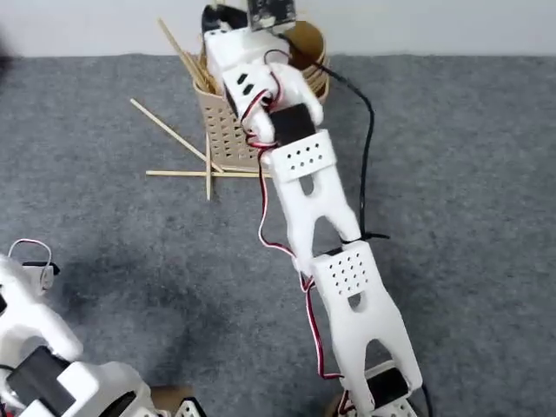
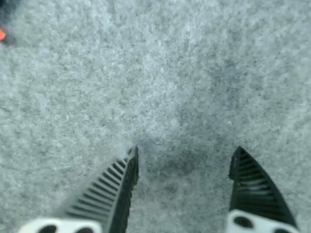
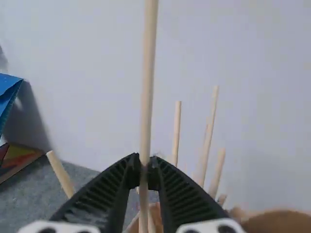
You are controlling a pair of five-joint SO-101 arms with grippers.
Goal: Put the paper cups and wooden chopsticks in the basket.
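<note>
Chopsticks (image 1: 187, 61) and cups (image 1: 311, 45) mostly fill the basket (image 1: 224, 135); right pincer (image 3: 144, 172) clenches one stick (image 3: 148, 73) over it (left pincer (image 2: 184, 167) released, idle). Loose sticks (image 1: 169, 132) remain on the table (image 1: 452, 174).

The basket (image 1: 219, 139) stands at the far edge of the table (image 1: 452, 174), close against the wall (image 1: 434, 26). Paper cups (image 1: 311, 39) sit in its right side. A bunch of chopsticks (image 1: 185, 54) leans out of its left corner. More lie on the table to the left of and before the basket: a slanting chopstick (image 1: 165, 129), a crosswise chopstick (image 1: 187, 174) and a third chopstick (image 1: 208, 178) laid across that one, all meeting at the basket's foot. My right arm (image 1: 347, 278) stretches from the near edge to above the basket. My right gripper (image 3: 143, 170) pinches an upright chopstick (image 3: 147, 87) before the wall, with the bunch behind it. My left gripper (image 2: 184, 162) hangs with its fingers apart over bare table, at the near left.
</note>
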